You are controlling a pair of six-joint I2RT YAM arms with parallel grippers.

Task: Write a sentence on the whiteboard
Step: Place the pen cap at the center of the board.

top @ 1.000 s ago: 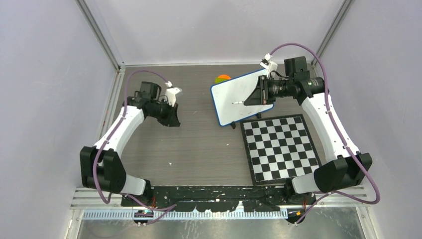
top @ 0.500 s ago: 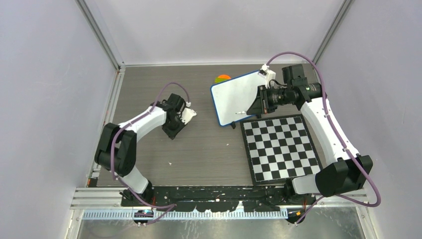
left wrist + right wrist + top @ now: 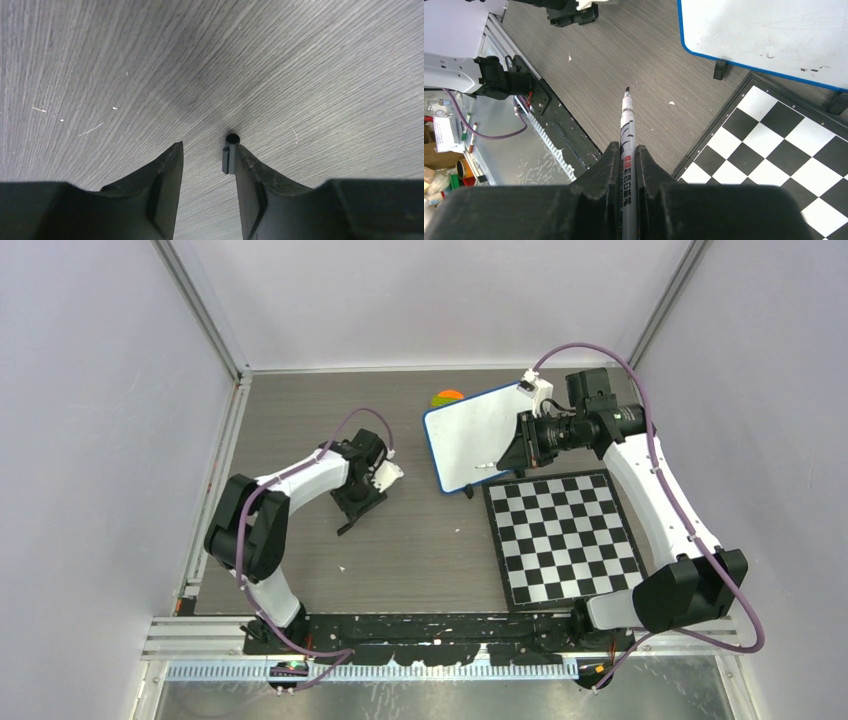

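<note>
1. Left gripper (image 3: 205,147), jaws spread, low over the table (image 3: 300,75); black cap (image 3: 228,152) against the inner face of one finger, probably being set down on the table
2. Whiteboard (image 3: 470,435), raised on small feet at the far middle, face bare apart from faint smudges; writing judged not yet begun
3. Marker (image 3: 626,120), uncapped, tip forward like a pen, clamped in the closed right gripper (image 3: 626,147); tip apart from the whiteboard, near its front edge
4. Checkered board (image 3: 565,535), flat, just beside the whiteboard
</note>
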